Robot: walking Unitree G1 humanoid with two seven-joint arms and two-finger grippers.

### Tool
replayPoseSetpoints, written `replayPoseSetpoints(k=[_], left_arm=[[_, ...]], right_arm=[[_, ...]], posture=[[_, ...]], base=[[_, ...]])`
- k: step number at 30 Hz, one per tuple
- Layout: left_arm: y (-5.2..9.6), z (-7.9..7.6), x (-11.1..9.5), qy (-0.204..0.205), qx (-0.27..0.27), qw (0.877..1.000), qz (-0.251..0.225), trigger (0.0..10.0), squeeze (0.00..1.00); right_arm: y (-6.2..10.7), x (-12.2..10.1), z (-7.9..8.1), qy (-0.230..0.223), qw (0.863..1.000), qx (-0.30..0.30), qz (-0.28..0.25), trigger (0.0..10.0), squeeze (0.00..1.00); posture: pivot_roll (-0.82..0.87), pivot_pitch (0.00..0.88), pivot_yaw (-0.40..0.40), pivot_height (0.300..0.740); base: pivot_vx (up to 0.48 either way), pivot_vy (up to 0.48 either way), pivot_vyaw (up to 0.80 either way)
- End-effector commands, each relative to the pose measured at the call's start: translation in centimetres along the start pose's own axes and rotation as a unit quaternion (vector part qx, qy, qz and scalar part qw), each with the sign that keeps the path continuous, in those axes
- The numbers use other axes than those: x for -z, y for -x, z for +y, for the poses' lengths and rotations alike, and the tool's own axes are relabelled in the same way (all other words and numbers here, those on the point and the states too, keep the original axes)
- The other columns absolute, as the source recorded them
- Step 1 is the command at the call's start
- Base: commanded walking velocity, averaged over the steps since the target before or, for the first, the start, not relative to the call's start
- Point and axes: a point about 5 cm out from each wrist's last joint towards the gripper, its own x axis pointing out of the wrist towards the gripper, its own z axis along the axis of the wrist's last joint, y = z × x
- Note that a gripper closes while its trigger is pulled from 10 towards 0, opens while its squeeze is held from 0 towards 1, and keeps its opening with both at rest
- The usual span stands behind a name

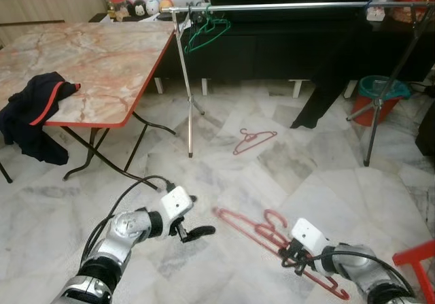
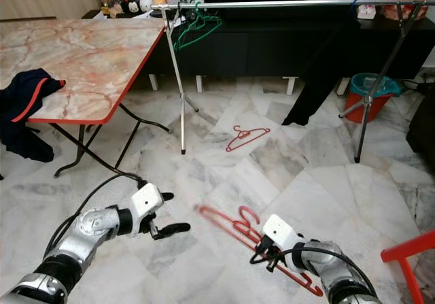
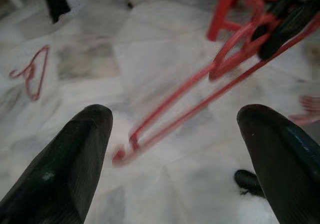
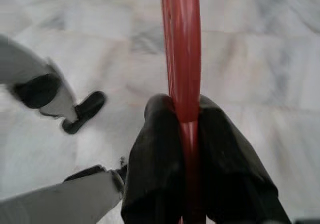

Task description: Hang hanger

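Gripping: right gripper [image 1: 293,258], jaws pinching the red hanger [image 1: 258,232] by its bar, low and near right, above the floor [image 1: 224,175].
Left gripper [image 1: 194,232]: near left, jaws spread, holding nothing, facing the hanger's tip.
Second red hanger [image 1: 253,139]: flat on the floor, farther off, centre.
Rail [image 1: 285,6]: far, spanning left to right on thin legs, with a green hanger [image 1: 207,32] hooked at its left end.
Counter [image 1: 88,66]: far left, marble-topped, dark garment [image 1: 34,110] draped over its near edge.
Bucket [image 1: 379,98]: far right.
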Motion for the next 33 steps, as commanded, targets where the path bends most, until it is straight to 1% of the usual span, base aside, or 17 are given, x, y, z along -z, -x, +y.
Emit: replayPoseSetpoints(k=[1, 3, 4, 7, 8, 10, 11, 15, 16, 18, 22, 25, 27, 29, 33], left_arm=[[0.4, 0.0, -0.9, -0.003, 0.036, 0.999, -0.003, 10.0, 0.0], [0.4, -0.2, -1.6, -0.006, 0.059, 0.998, -0.006, 10.0, 0.0], [0.4, -0.2, -2.3, -0.003, 0.076, 0.997, -0.012, 10.0, 0.0], [0.2, -0.3, -3.4, 0.007, 0.103, 0.994, -0.023, 10.0, 0.0], [0.2, -0.3, -3.4, 0.007, 0.103, 0.994, -0.023, 10.0, 0.0], [0.1, -0.5, -4.1, 0.011, 0.121, 0.992, -0.03, 10.0, 0.0], [-0.3, -0.7, -4.9, 0.005, 0.133, 0.991, -0.033, 10.0, 0.0], [-0.6, -0.9, -5.4, 0.005, 0.145, 0.989, -0.032, 10.0, 0.0], [-0.9, -0.9, -5.6, 0.007, 0.148, 0.989, -0.032, 10.0, 0.0], [-1.0, -0.9, -5.7, 0.008, 0.149, 0.988, -0.032, 10.0, 0.0], [-1.6, -1.7, -5.9, 0.013, 0.167, 0.986, -0.028, 10.0, 0.0], [-1.8, -2.4, -6.1, 0.018, 0.184, 0.983, -0.015, 10.0, 0.0], [-1.9, -2.4, -6.0, 0.019, 0.187, 0.982, -0.011, 10.0, 0.0], [-2.0, -2.7, -5.5, 0.017, 0.191, 0.981, 0.007, 10.0, 0.0], [-2.2, -2.9, -5.4, 0.023, 0.19, 0.981, 0.008, 10.0, 0.0]], right_arm=[[0.6, -0.7, 0.0, 0.017, 0.999, -0.032, -0.021, 10.0, 0.0], [1.0, -1.2, -0.1, 0.026, 0.998, -0.05, -0.03, 10.0, 0.0], [1.3, -1.6, -0.1, 0.035, 0.997, -0.061, -0.038, 10.0, 0.0], [1.8, -2.4, -0.1, 0.052, 0.995, -0.077, -0.048, 10.0, 0.0], [1.8, -2.4, -0.1, 0.052, 0.995, -0.077, -0.048, 10.0, 0.0], [1.9, -2.8, 0.0, 0.058, 0.993, -0.09, -0.054, 10.0, 0.0], [1.9, -3.4, 0.2, 0.063, 0.991, -0.104, -0.062, 10.0, 0.0], [1.8, -4.0, 0.5, 0.065, 0.988, -0.118, -0.069, 10.0, 0.0], [1.8, -4.1, 0.6, 0.069, 0.987, -0.126, -0.067, 10.0, 0.0], [1.8, -4.1, 0.7, 0.069, 0.987, -0.129, -0.067, 10.0, 0.0], [1.7, -4.5, 1.0, 0.067, 0.986, -0.138, -0.071, 10.0, 0.0], [1.6, -5.4, 0.9, 0.073, 0.985, -0.14, -0.076, 10.0, 0.0], [1.5, -5.6, 0.9, 0.074, 0.984, -0.142, -0.078, 10.0, 0.0], [1.6, -6.5, 0.8, 0.082, 0.983, -0.144, -0.085, 10.0, 0.0], [1.6, -7.2, 0.6, 0.088, 0.982, -0.144, -0.088, 10.0, 0.0]], posture=[[-0.18, 0.0, 0.043, 0.74], [-0.18, 0.0, 0.043, 0.74], [-0.19, 0.0, 0.043, 0.74], [-0.2, 0.0, 0.042, 0.74], [-0.2, 0.0, 0.042, 0.74], [-0.2, 0.0, 0.04, 0.74], [-0.19, 0.0, 0.039, 0.74], [-0.19, 0.0, 0.039, 0.74], [-0.19, 0.0, 0.038, 0.74], [-0.19, 0.0, 0.038, 0.74], [-0.2, 0.0, 0.038, 0.74], [-0.19, 0.0, 0.038, 0.74], [-0.19, 0.0, 0.038, 0.74], [-0.19, 0.0, 0.038, 0.74], [-0.19, 0.0, 0.036, 0.74]], base=[[0.0, 0.0, 0.0], [0.0, 0.0, 0.0], [0.0, 0.0, 0.0], [0.0, 0.0, 0.0], [0.0, 0.0, 0.0], [0.0, 0.0, 0.0], [0.0, 0.0, 0.0], [0.0, 0.0, 0.0], [0.0, 0.0, 0.0], [0.0, 0.0, 0.0], [0.0, 0.0, 0.0], [0.0, 0.0, 0.0], [0.0, 0.0, 0.0], [0.0, 0.0, 0.0], [0.0, 0.0, 0.0]])
